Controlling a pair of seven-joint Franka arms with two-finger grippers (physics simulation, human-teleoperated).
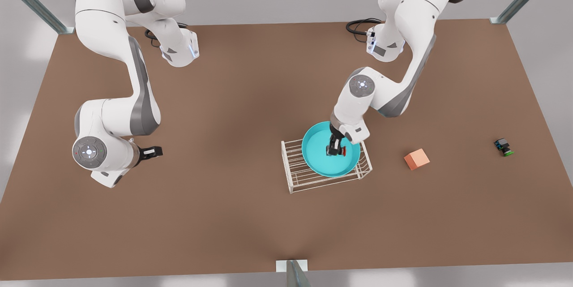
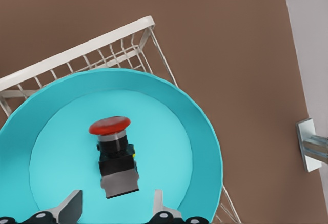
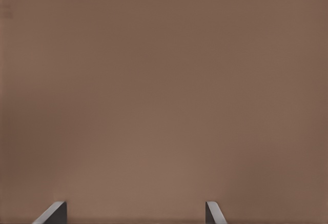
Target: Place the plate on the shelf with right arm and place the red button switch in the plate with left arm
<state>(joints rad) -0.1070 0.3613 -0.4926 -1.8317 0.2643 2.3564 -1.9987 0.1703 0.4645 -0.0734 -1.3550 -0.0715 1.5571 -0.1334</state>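
The turquoise plate rests on top of the white wire shelf, a little right of the table's middle in the front view. Inside the plate lies the red button switch, black with its red cap pointing away from my left gripper. That gripper hangs open just over the switch, and its fingers stand apart from the switch's sides. My right gripper waits open over bare table at the front view's left.
A salmon-orange cube sits on the table to the right of the shelf in the front view. A black switch with a green cap lies farther right. A metal bracket marks the table's edge.
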